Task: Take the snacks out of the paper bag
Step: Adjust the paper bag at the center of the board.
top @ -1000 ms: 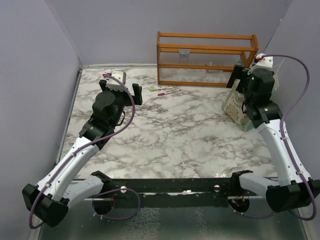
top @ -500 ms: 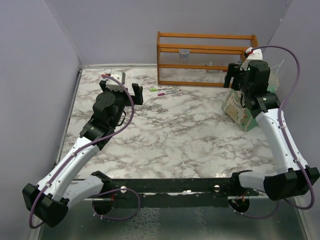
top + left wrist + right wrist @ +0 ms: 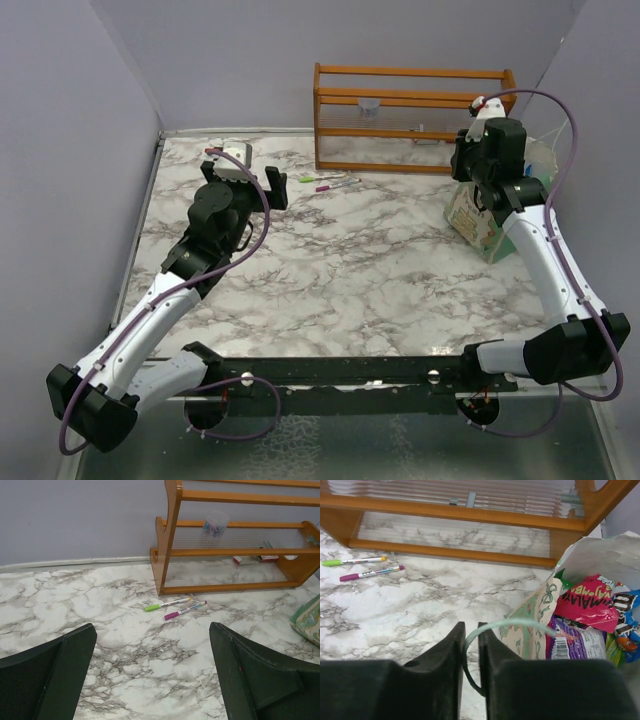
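Note:
The paper bag (image 3: 478, 222) stands at the table's right side, mint-green and cream (image 3: 535, 622), its mouth open. Inside it lie the snacks: a pink-red packet (image 3: 585, 602), a purple one (image 3: 575, 642) and a blue one (image 3: 630, 611). My right gripper (image 3: 470, 628) hangs just left of the bag's mouth, shut on the bag's pale green string handle (image 3: 520, 624), which loops between the fingers. From above, the right gripper (image 3: 462, 160) sits over the bag's far left corner. My left gripper (image 3: 152, 630) is open over bare marble, far left of the bag (image 3: 307, 620), holding nothing.
An orange wooden rack (image 3: 412, 118) stands along the back wall, right behind the bag. A green pen (image 3: 167, 604) and a pink pen (image 3: 185, 611) lie on the marble in front of the rack's left end. Walls close in on both sides.
My right gripper has closed from wide open onto the bag's handle and shifted left and down. The left arm has not moved.

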Tool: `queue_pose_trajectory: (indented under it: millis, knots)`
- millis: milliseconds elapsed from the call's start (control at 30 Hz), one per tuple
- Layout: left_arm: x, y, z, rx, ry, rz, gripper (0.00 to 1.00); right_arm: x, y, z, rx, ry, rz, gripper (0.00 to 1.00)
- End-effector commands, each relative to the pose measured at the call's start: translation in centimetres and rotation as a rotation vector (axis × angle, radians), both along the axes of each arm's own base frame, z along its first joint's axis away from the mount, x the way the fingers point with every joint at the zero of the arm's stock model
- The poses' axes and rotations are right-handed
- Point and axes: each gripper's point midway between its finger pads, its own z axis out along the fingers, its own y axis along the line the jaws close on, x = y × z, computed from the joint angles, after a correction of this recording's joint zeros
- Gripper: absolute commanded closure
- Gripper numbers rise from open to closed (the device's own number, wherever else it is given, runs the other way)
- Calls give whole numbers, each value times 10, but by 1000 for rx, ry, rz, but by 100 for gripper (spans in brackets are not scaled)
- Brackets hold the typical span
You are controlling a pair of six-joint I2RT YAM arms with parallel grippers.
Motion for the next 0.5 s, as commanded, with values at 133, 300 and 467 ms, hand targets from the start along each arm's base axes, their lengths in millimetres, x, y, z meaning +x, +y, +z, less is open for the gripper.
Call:
queue_pose_trajectory:
  millis: [133,300,467]
  knots:
    - [1,-9,0,-18,-4,-33,1,1,23,22,45,-87,136,99]
    - [2,-9,-2,-17,1,-29,1,-9,43,22,106,-86,245,99]
    - [2,-8,-1,-19,2,-26,1,-29,78,19,184,-63,450,99]
